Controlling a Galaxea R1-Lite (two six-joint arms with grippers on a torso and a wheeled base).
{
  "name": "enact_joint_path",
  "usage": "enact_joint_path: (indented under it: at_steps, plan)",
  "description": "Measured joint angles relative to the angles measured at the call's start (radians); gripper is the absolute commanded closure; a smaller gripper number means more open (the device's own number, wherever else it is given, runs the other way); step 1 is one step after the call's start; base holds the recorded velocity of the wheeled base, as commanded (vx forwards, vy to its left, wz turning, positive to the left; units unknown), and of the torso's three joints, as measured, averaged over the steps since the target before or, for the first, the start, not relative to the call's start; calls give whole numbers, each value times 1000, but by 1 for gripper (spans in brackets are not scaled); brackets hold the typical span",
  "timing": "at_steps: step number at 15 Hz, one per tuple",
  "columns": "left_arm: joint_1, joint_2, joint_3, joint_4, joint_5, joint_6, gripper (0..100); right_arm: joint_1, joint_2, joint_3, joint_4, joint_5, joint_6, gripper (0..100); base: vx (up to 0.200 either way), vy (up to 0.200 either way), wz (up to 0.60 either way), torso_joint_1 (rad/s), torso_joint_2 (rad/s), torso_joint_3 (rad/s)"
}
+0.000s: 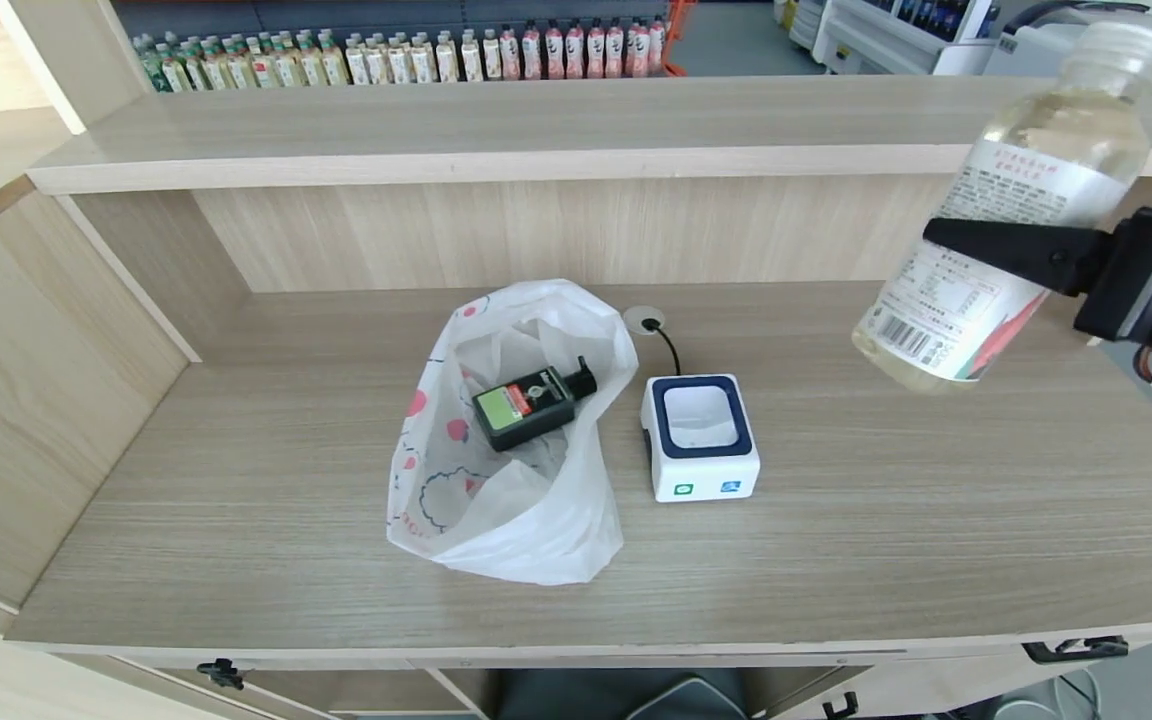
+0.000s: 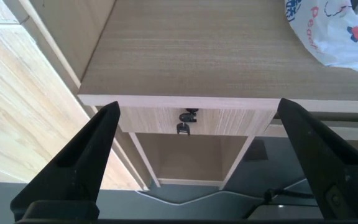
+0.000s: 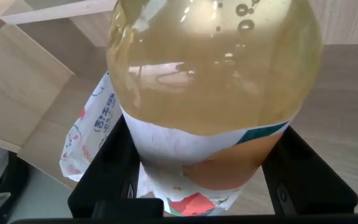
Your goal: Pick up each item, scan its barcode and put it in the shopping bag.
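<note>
Nearest, the left gripper (image 2: 197, 112) is held low in front of the counter's front edge (image 2: 229, 99), its fingers spread wide with nothing between them, so it is judged to be taking no part in the step in hand. Next, the right gripper (image 1: 996, 255) is seen raised above the counter's right side, clamped around the middle of a clear bottle (image 1: 1016, 200) of pale liquid, which is tilted with its cap up and away from the robot. A barcode (image 1: 906, 335) is printed low on the bottle's label, and the bottle is well apart from the scanner (image 1: 701, 435), so the scan is judged not yet made. At mid-counter the white shopping bag (image 1: 506, 520) lies open with a dark bottle (image 1: 528, 405) already inside it, so one item can be counted as done; the clear bottle remains to be scanned and bagged, and no further loose items are seen on the counter (image 1: 886, 520). The scanner stands just beside the bag, on its right. Broad bare wood is left between the held bottle and the scanner, so an unobstructed path is judged to be available. Room is bounded by the side wall (image 1: 36, 400) on the left and the back wall (image 1: 536, 230) behind, topped by a ledge (image 1: 536, 130). Beyond it, a row of drinks (image 1: 396, 55) is shelved.
</note>
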Motion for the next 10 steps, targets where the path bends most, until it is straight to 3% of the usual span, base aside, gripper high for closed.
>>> enact_joint_path:
  at_steps: [2,5,8,10]
  plan:
    - [1,0,0,0,0,0,0,6,41,-62,0,0,9,100,0,200,0,2,5,0]
    - [0,0,0,0,0,-1,0,21,107,-91,3,31,86,100,0,0,0,0,0,0]
    - [1,0,0,1,-1,-11,0,32,164,-95,-3,240,185,100,0,0,0,0,0,0]
    - [1,0,0,1,-1,-12,0,36,191,-89,-2,268,197,100,0,0,0,0,0,0]
